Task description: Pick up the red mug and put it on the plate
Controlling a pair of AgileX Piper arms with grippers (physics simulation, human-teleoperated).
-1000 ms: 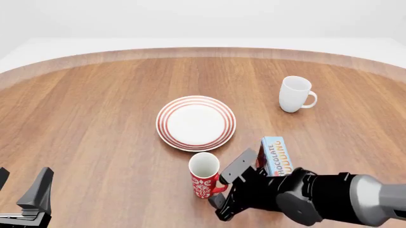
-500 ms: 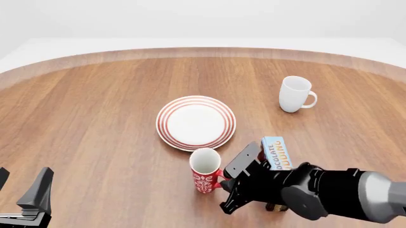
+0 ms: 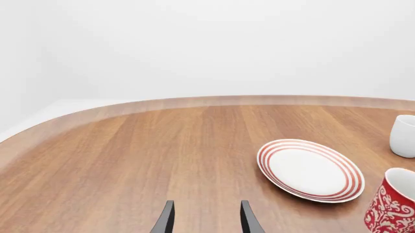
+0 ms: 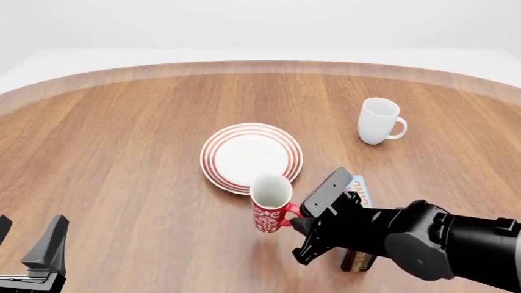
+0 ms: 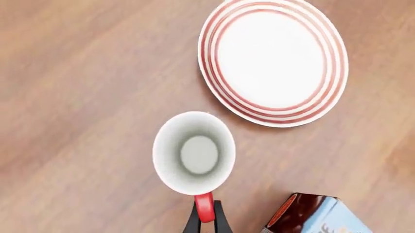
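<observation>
The red mug (image 4: 269, 206) with its white pattern hangs upright just off the table, at the near edge of the red-ringed white plate (image 4: 248, 155). My right gripper (image 4: 294, 218) is shut on the mug's red loop handle (image 5: 203, 207). The right wrist view looks down into the mug (image 5: 194, 153), whose white inside is empty, with the plate (image 5: 272, 60) beyond it and apart from it. My left gripper (image 3: 206, 221) is open near the table's front left, far from both. Its view shows the plate (image 3: 308, 170) and part of the mug (image 3: 392, 204).
A plain white mug (image 4: 379, 120) stands at the back right. A blue chocolate pudding box (image 4: 359, 192) lies just under my right arm, close beside the red mug; its brown end (image 5: 304, 213) shows in the right wrist view.
My right gripper has lifted the red mug by its handle and carried it forward to the plate's near rim. The left arm has stayed still.
</observation>
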